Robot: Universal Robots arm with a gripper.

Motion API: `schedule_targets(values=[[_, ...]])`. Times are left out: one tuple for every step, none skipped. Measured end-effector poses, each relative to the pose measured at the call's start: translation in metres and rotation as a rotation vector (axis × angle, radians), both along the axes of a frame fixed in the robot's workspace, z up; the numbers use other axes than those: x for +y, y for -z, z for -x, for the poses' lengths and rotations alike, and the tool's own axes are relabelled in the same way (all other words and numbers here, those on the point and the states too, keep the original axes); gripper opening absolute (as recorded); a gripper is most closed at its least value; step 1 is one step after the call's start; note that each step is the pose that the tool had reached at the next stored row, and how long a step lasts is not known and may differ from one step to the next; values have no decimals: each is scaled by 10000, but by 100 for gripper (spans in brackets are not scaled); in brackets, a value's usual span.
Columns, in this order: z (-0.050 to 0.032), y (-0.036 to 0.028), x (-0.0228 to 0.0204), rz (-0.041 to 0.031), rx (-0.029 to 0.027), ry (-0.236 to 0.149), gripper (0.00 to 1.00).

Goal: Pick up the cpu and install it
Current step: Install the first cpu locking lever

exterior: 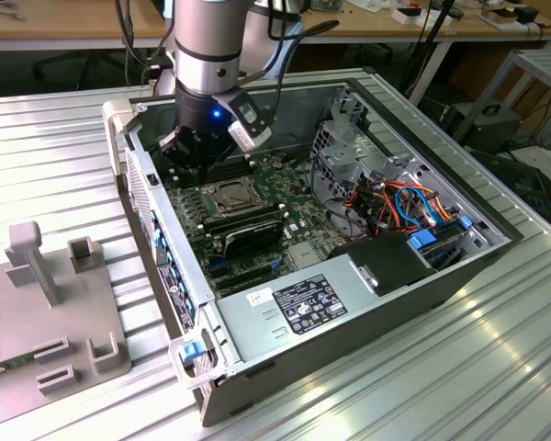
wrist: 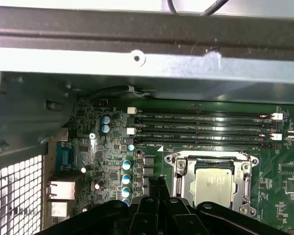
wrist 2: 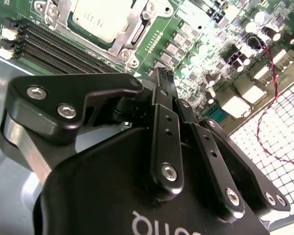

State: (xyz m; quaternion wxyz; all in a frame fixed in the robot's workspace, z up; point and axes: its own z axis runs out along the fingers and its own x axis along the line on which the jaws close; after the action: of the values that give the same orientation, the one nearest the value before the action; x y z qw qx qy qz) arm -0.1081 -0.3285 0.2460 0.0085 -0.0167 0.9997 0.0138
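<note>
- Closest to the lens are the black link bars of my pincer (wrist 2: 162,78), and its fingertips (wrist: 159,182) sit pressed together with nothing between them that I can see.
- My head hangs low inside the open computer case (exterior: 349,303), over the green board (wrist: 284,171), just beside the socket frame (wrist: 180,171) and not over it.
- I see the cpu (wrist: 213,183) lying flat inside that frame, grey face up, apart from my fingertips. Both wrist views show it seated square.
- By my judgement the pick and the placing are done. I cannot tell whether the frame is clamped down over the chip, so locking may be what remains.
- Edges close by: the empty memory slots (wrist: 201,128) run between the socket and the case wall (wrist: 137,83), and a row of small capacitors (wrist: 127,171) stands right by my fingertips.
- A perforated grille (wrist: 14,196) and a thin red wire (wrist 2: 274,73) sit off to one side.
- Straight up is open, as the case has no cover. The cable bundle (exterior: 404,197) at the exterior view's right is well apart.
</note>
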Motion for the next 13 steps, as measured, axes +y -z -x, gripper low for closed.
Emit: schedule_targets(values=[[6, 0, 6, 0, 0, 0, 11], [12, 1, 11, -3, 0, 0, 11], [20, 2, 17, -32, 0, 1, 11], [25, 3, 20, -102, -1, -1, 11], [29, 4, 23, -151, -1, -2, 11], [33, 4, 24, -201, -1, -1, 11], [37, 4, 26, -269, -1, -1, 11], [41, 4, 26, -352, -1, 0, 11], [44, 4, 26, -447, -2, 0, 11], [47, 5, 26, -507, -3, 0, 11], [49, 5, 26, -538, -3, 1, 11], [48, 4, 26, -537, -4, 1, 11], [48, 4, 28, -542, -3, 1, 11]])
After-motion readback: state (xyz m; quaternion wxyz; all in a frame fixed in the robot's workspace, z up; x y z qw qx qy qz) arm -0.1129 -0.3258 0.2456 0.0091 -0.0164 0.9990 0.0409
